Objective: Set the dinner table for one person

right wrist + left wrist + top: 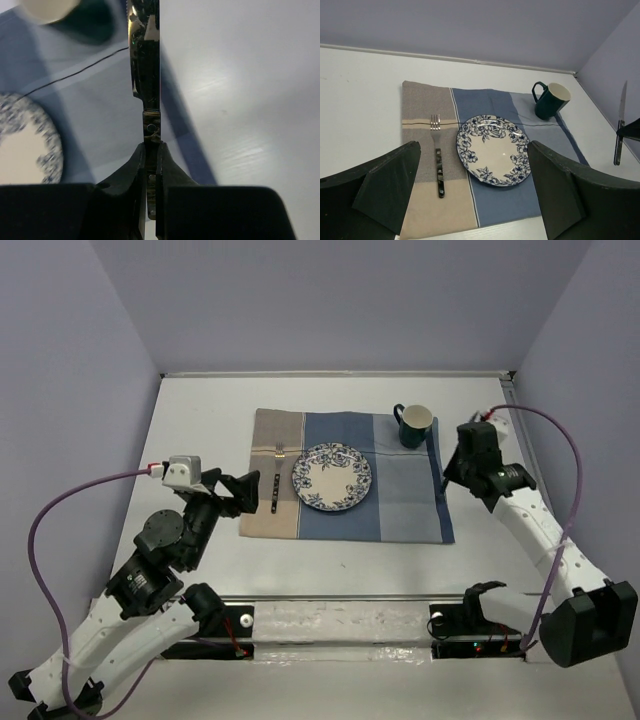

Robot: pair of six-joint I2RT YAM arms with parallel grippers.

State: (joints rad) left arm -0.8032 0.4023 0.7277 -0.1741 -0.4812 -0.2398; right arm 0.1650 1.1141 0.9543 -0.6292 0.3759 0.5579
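Nearest to us, the left fingers [385, 185] are spread wide and hold nothing. They hover high up by the left edge of the placemat [400, 510]. On the other side, the right fingers [134, 200] are pressed together on the knife [146, 65], pinching it near the middle of its handle so that the blade points away from them along the placemat's right border. No part of it touches the cloth.

The desk [200, 410] lies under all of this, running from the arm bases to the far wall. The placemat sits in its middle. On the cloth, the fork lies left of the plate [331, 477], and the mug [413, 425] stands at the far right corner.

We think the main risk is the thin pinch. The knife could swivel as it comes down and land crooked, or half off the cloth, since it hangs right over the border. If it is carried too far, the blade could knock the mug. A careless left arm could nudge the fork.

We count one knife, one fork, one plate, one mug and one placemat.
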